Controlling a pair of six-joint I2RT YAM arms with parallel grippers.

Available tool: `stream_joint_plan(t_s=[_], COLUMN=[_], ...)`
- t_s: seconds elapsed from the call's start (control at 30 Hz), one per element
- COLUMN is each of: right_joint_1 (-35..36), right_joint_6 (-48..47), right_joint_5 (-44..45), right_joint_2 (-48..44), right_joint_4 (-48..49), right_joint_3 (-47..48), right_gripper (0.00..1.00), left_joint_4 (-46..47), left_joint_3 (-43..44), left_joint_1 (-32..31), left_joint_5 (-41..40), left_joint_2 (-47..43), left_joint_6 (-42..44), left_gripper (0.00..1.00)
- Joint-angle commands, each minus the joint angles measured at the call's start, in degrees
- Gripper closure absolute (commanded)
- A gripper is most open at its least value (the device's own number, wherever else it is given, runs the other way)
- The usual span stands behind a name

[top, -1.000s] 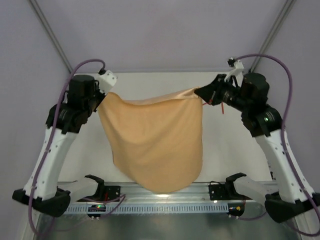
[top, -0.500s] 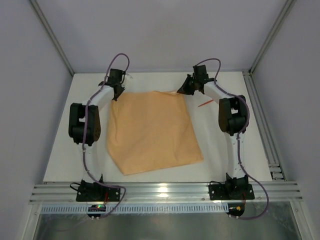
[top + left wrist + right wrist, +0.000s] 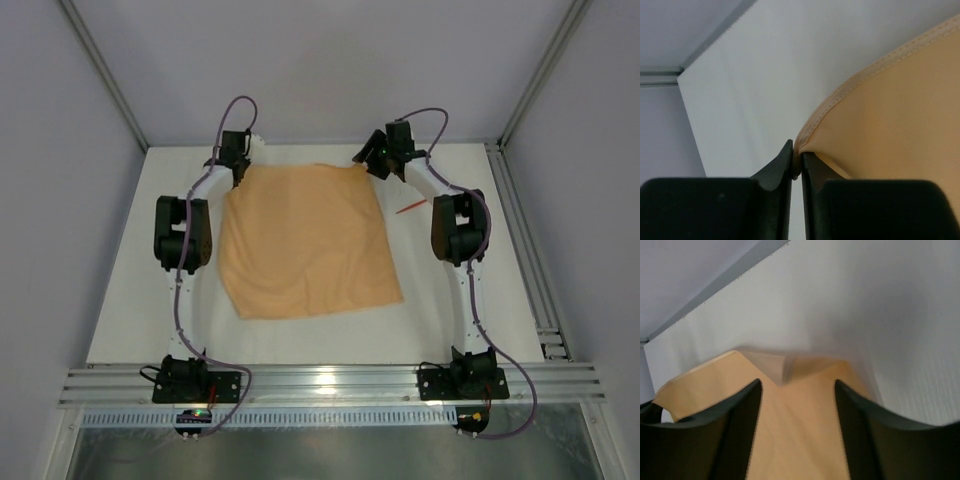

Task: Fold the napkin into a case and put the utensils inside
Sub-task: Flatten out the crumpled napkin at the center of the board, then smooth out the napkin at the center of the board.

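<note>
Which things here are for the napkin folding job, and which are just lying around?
For the job: napkin, left hand pinching the napkin's corner, right hand open.
Just there: red stick, metal rail, frame post.

High overview; 2 close-ups of napkin [image 3: 305, 240]

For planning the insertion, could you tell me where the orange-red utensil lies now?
In the top view, the utensil lies on the table just right of the napkin, beside the right arm.
</note>
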Motion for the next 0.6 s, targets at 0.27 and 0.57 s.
stream_joint_plan(t_s=[0.27,0.57], right_joint_1=[1.07,2.73], right_joint_6=[-22.45,-26.35], right_joint_5=[9.97,13.85], right_joint_2=[-22.21,-56.80], right_joint_4=[-8.57,-12.27], right_joint_3=[-5.00,-57.07], right_gripper=[0.11,0.21], left_joint_4=[-3.91,-25.43], left_joint_3=[8.31,-28.77], left_joint_1=[0.08,-2.19], left_joint_5=[0.18,20.33], left_joint_2=[-7.23,-45.27], left_joint_6=[-11.09,-0.57], left_gripper=[0.10,0.22])
